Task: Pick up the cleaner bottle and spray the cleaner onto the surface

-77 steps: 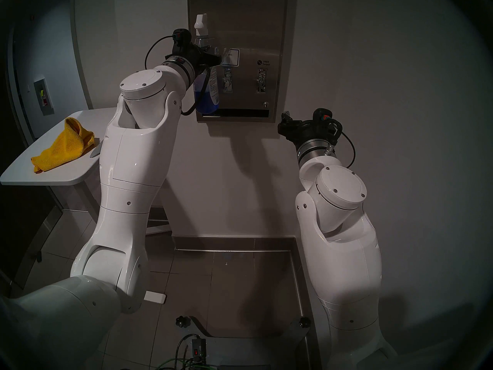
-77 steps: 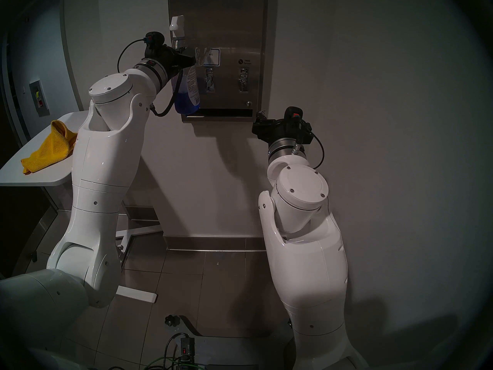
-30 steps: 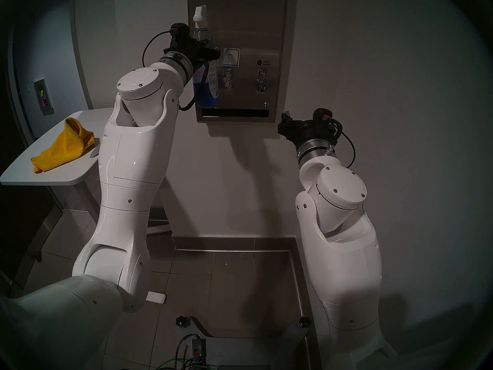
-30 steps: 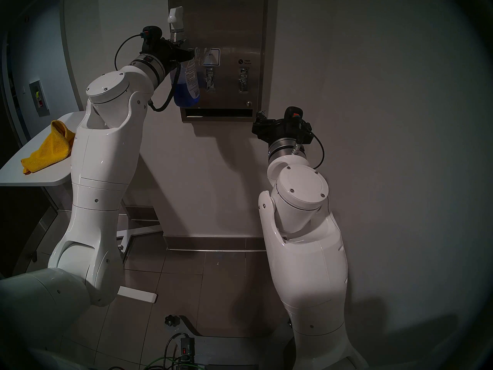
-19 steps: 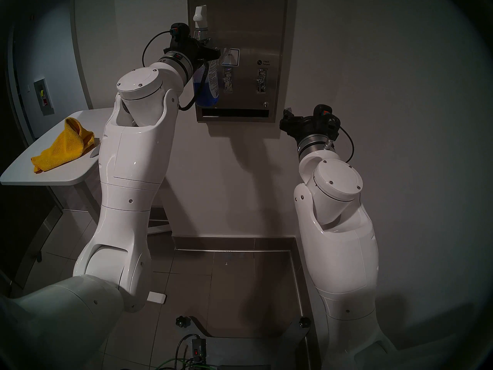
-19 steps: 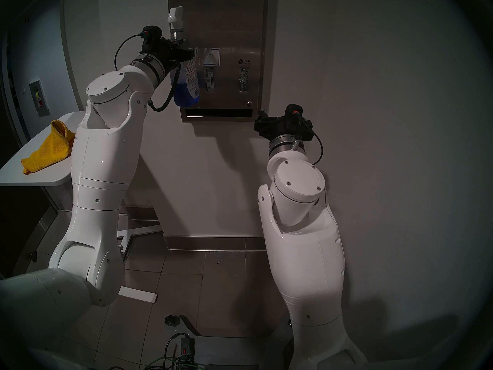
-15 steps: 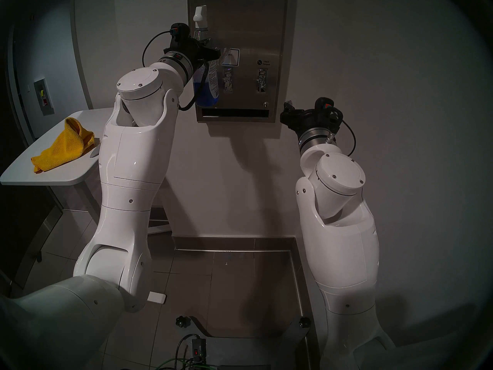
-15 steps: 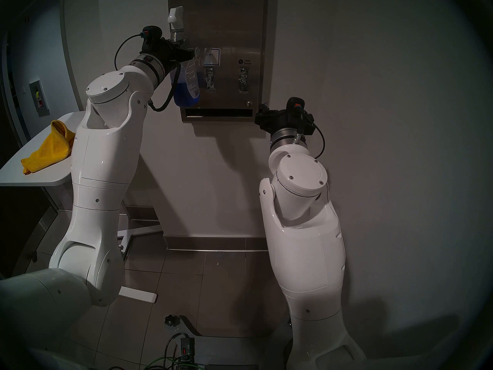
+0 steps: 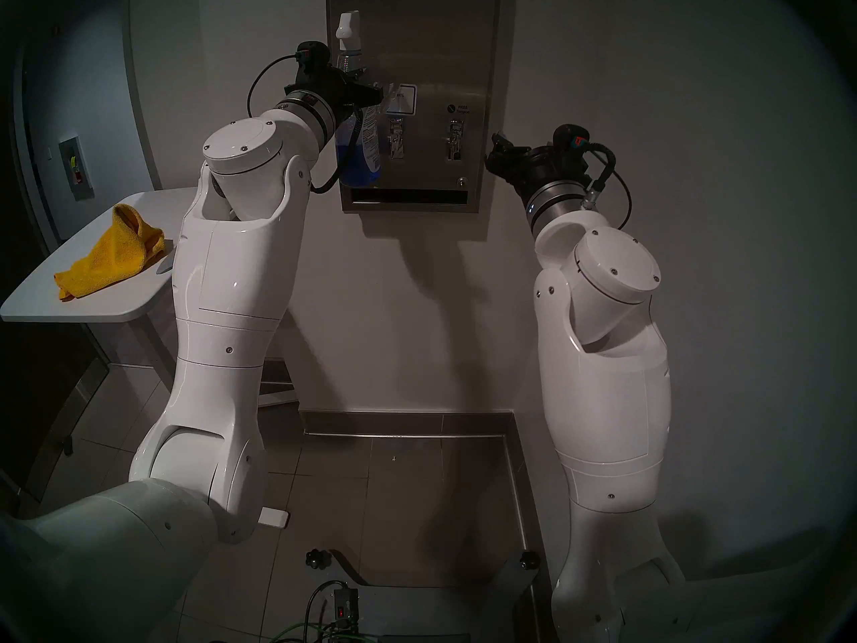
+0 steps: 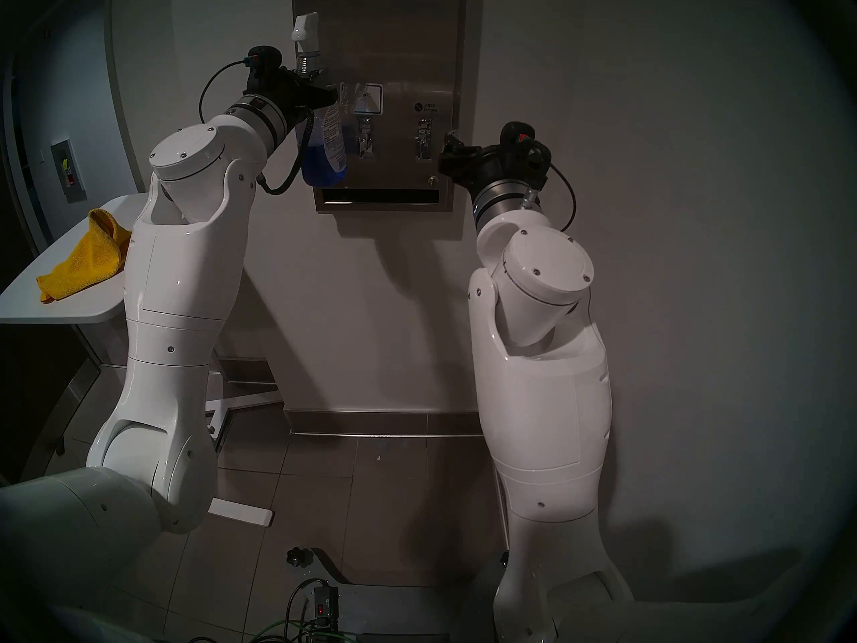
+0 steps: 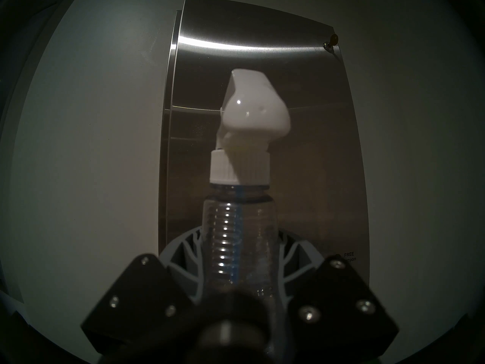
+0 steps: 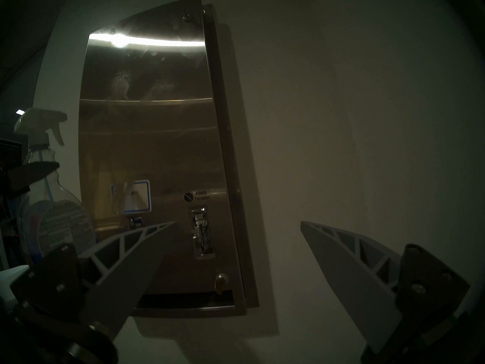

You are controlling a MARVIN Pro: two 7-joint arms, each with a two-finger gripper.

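My left gripper (image 9: 371,94) is shut on the ribbed neck of the cleaner bottle (image 9: 359,155) and holds it upright against the left side of the steel panel (image 9: 431,48). Blue cleaner (image 9: 352,166) fills the bottle's lower part. In the left wrist view the white nozzle (image 11: 252,106) faces the panel (image 11: 301,171), with the fingers (image 11: 183,246) pressed on the neck (image 11: 237,237). My right gripper (image 9: 496,145) hangs open and empty by the panel's right edge. Its wrist view shows the bottle (image 12: 52,211) at left and whitish smears (image 12: 120,79) on the upper panel (image 12: 157,145).
A yellow cloth (image 9: 111,252) lies on the white side table (image 9: 92,308) at the left, behind my left arm. An off-white wall surrounds the panel, with a baseboard (image 9: 403,424) and a tiled floor below. My right arm stands close to the wall.
My right arm has risen, carrying its open gripper from below the panel's lower right corner up beside its right edge. The left arm and bottle have hardly moved in the last second.
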